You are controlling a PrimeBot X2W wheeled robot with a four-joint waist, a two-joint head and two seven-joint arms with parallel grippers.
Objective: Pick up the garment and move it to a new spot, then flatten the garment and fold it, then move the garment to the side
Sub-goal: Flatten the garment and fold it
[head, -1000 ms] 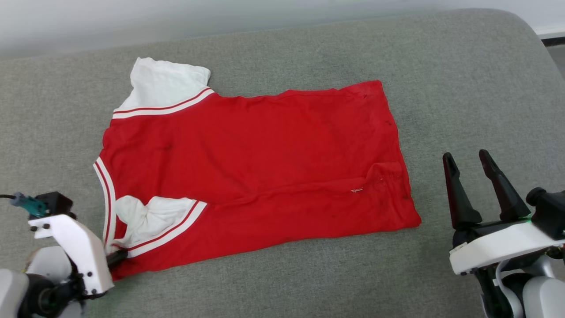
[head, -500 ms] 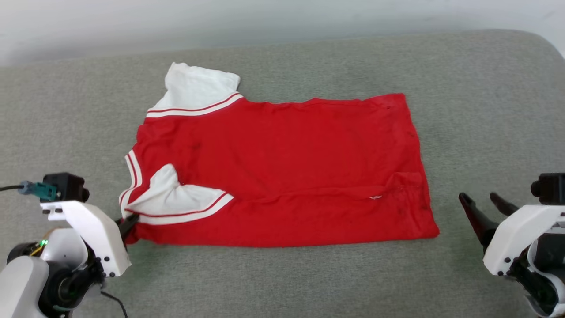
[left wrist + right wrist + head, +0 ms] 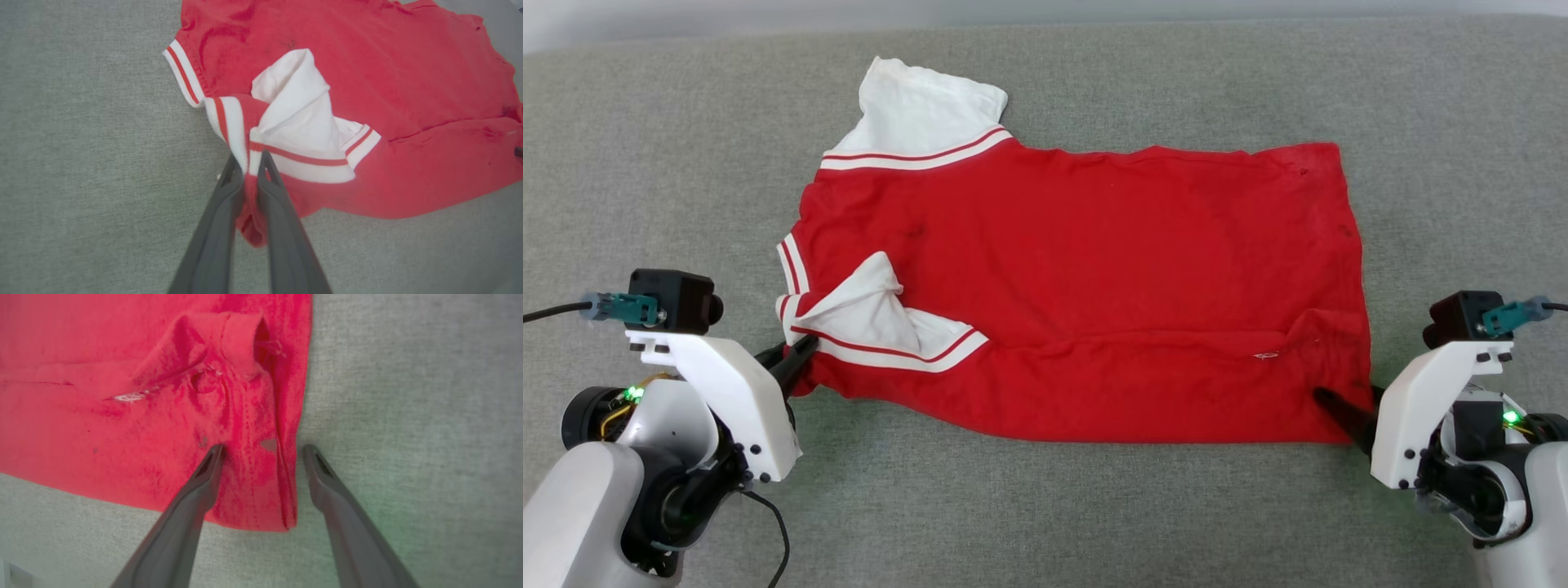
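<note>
Head view: left claw (image 3: pixel 805 347) tight on garment (image 3: pixel 1094 269) corner, right claw (image 3: pixel 1346 395) spread astride hem.

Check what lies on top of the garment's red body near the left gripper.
A white sleeve is folded over onto the garment, its striped trim showing. The red fabric beneath it is covered.

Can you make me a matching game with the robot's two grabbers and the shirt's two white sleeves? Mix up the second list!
1. left gripper
2. right gripper
3. far sleeve
4. near sleeve

A. crumpled over the red part
B. open, astride the hem corner of the garment
C. sticking out onto the grey cushion
D. shut on the striped corner

Pairs: 1-D, 2-B, 3-C, 4-A
</note>
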